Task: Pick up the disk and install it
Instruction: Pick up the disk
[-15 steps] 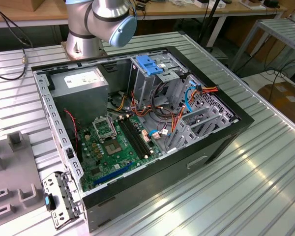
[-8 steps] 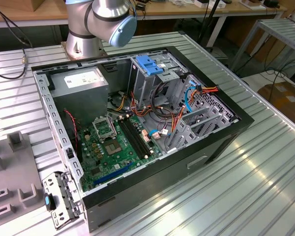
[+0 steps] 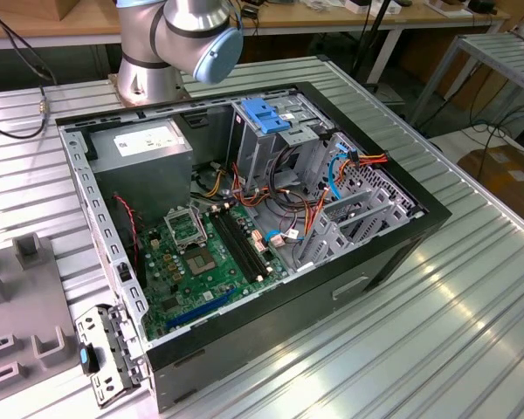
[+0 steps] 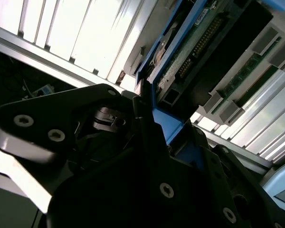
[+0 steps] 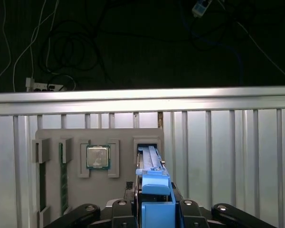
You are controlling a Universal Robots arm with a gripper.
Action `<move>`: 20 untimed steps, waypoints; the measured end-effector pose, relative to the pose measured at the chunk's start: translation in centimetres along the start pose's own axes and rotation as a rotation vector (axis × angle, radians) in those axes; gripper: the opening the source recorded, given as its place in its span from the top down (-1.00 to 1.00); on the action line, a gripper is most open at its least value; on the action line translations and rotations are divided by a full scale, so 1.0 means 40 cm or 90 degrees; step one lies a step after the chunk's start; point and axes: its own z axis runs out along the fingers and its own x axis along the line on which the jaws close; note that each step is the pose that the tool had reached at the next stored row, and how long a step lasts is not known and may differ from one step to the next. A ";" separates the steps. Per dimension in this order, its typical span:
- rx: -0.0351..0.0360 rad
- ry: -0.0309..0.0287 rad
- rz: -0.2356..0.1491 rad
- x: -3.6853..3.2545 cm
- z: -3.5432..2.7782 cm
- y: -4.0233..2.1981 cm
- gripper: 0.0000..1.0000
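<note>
1. Working on the pick-up step, judging by the pictures; installing not yet done.
2. Clamping the flat silver-metal disk with the blue plastic carrier frame [image 5: 149, 159] between the black fingers of the pincer [image 5: 154, 199], seen in the first wrist view. Closing in only as far as the frame's thickness and seeming to press on it from both sides.
3. Showing the same hold in the second wrist view: the pincer [image 4: 152, 118] gripping the blue edge, with the disk's [image 4: 194, 42] green circuit board and connector row reaching away from it.
4. Standing the disk on its edge at the open slot of the flat grey holder plate [image 5: 123, 137], with the far end in the slot or just above it; not being able to tell which.
5. Sharing that plate with a square silver processor chip [image 5: 98, 156] and two green memory sticks [image 5: 64, 175] in their own pockets, just beside the slot.
6. Resting the plate on the ribbed aluminium desk [image 5: 228, 156].
7. Waiting in the exterior view, on the desk [image 3: 419, 349]: the open black computer case [image 3: 402, 236] with its metal drive cage [image 3: 271, 148], right beside the plate [image 3: 26, 305].
8. Calling, as a judgement, for a firm, even grip and a straight path along the slot walls, keeping the disk from tilting or jamming.
</note>
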 end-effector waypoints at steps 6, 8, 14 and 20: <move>0.0000 0.0000 0.000 0.000 -0.019 0.000 0.26; 0.0000 0.0000 0.000 0.001 -0.026 0.000 0.26; -0.0001 0.0000 0.000 0.001 -0.041 0.000 0.26; 0.0000 0.0000 0.000 0.001 -0.057 0.000 0.26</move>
